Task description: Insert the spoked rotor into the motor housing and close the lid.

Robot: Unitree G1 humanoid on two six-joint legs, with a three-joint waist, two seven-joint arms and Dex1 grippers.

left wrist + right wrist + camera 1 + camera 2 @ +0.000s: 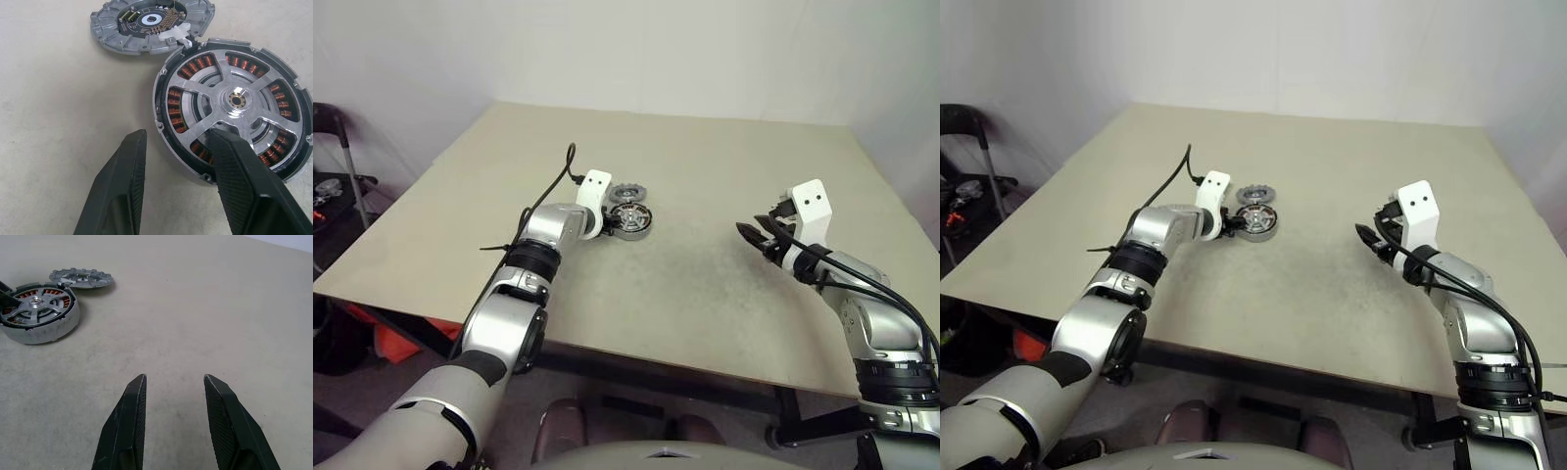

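Note:
The motor housing (632, 232) stands on the table, left of the middle. The spoked rotor (237, 100) lies inside it, pale spokes over copper windings. The lid (146, 24) lies flat just behind the housing, joined to it by a small white piece. My left gripper (178, 139) is open at the housing's near left edge: one finger (244, 186) reaches over the rotor's rim, the other (122, 181) stays outside over the table. At the table's right side my right gripper (173, 379) hovers open with nothing between its fingers.
The beige table (705, 294) has its front edge close to me and its left edge slanting away. A dark chair (333, 127) and some clutter stand on the floor to the left. A black cable (563, 171) loops above my left wrist.

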